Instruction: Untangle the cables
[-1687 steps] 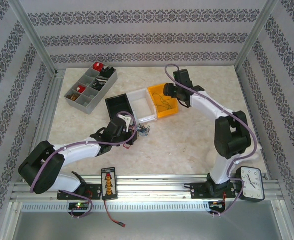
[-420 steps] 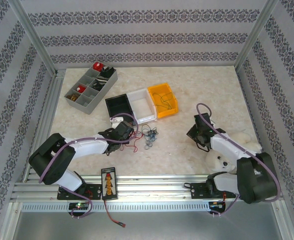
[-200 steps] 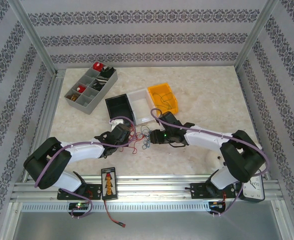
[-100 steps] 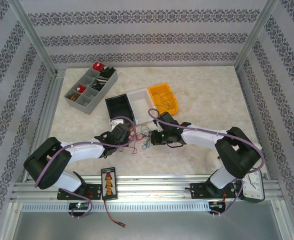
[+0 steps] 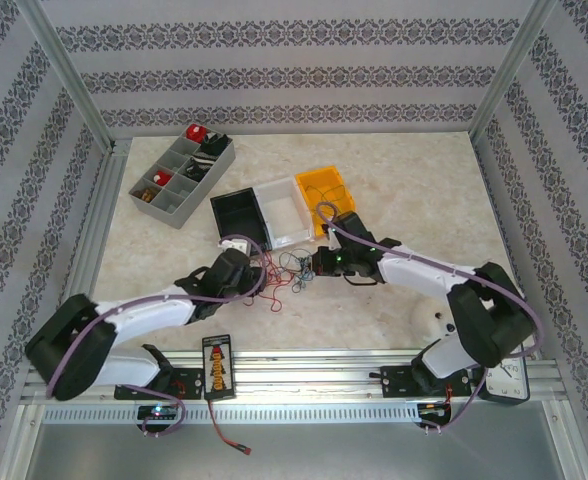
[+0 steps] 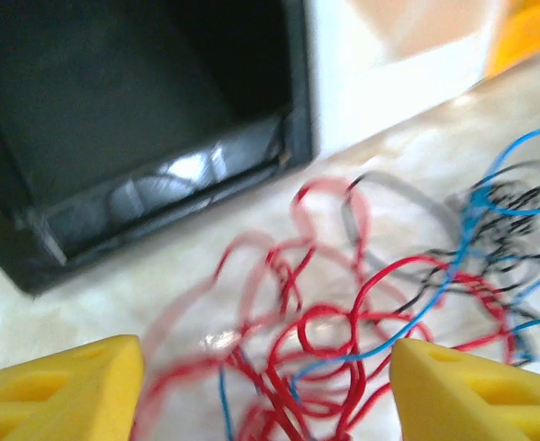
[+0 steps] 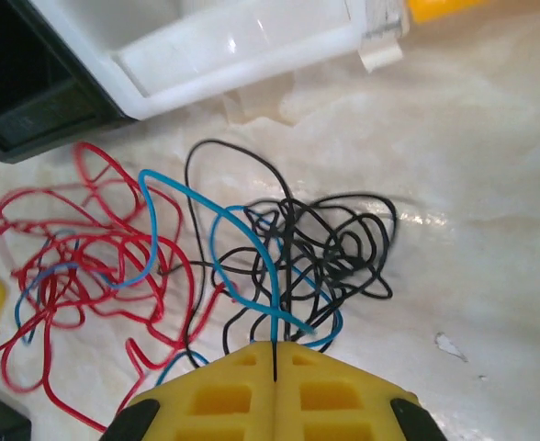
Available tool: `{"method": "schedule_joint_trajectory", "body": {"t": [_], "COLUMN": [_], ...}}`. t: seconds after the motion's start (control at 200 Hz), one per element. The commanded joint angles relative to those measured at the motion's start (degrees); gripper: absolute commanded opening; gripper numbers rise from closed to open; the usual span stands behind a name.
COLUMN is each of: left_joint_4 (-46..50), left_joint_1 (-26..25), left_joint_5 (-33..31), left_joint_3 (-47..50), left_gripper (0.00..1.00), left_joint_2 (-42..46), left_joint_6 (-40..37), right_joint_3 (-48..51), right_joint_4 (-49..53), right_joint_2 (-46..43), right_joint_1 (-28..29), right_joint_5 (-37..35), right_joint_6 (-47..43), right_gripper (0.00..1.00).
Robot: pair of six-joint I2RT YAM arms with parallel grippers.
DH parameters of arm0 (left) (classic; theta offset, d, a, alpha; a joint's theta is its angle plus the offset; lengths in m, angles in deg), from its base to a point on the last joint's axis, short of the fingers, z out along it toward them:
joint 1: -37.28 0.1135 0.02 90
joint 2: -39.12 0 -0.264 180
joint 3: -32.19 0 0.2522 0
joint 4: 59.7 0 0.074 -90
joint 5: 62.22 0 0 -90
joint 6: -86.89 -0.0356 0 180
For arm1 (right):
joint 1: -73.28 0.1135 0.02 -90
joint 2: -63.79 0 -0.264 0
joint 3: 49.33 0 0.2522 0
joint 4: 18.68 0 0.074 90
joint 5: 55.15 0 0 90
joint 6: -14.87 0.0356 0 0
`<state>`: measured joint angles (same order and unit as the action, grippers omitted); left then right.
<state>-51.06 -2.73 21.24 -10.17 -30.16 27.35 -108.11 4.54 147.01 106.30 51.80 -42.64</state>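
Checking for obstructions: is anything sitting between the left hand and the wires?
Nothing visible. The left hand is open, with the wires lying directly between its fingers. The black bin sits beyond them, out of the way.

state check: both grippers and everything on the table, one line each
cables: tangled, lying on the table
left gripper: open, red strands between its fingers
right gripper: shut on a black strand of the cables
black bin: looks empty
white bin: looks empty
orange bin: a few thin dark strands inside
grey tray: some compartments filled
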Motion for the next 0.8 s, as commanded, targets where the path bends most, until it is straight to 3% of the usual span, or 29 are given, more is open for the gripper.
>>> {"method": "schedule_joint_trajectory", "body": {"t": [0.0,0.24,0.495,0.575,0.794], "left_joint_4": [-3.5,-3.19,-8.12,-7.89,-8.88], "left_joint_1": [0.19,0.19,0.19,0.19,0.19], "left_joint_5": [3.59,8.98,12.21,11.42,9.71], "left_joint_3": [0.49,-1.49,-0.32,-0.57,-0.55], "left_gripper": [0.74,0.76,0.72,0.66,0.63], "left_joint_2": [4.81,5.22,2.99,1.12,-4.37], "left_joint_6": [-4.01,-8.23,-8.31,-8.28,-7.34], "right_joint_3": [0.56,-0.85,-1.5,-1.66,-1.22], "right_joint_4": [0.47,0.7,-0.2,0.13,-0.11], "right_joint_2": [-4.56,-8.81,-12.2,-12.29,-12.2], "right_joint_1": [-0.79,-2.5,-3.44,-3.73,-3.94], "right_joint_5": [3.26,10.68,9.06,8.98,9.08], "right_joint_6": [-5.83,-8.67,-7.17,-7.27,-6.75], "right_gripper": [0.0,0.0,0.0,0.0,0.0]}}
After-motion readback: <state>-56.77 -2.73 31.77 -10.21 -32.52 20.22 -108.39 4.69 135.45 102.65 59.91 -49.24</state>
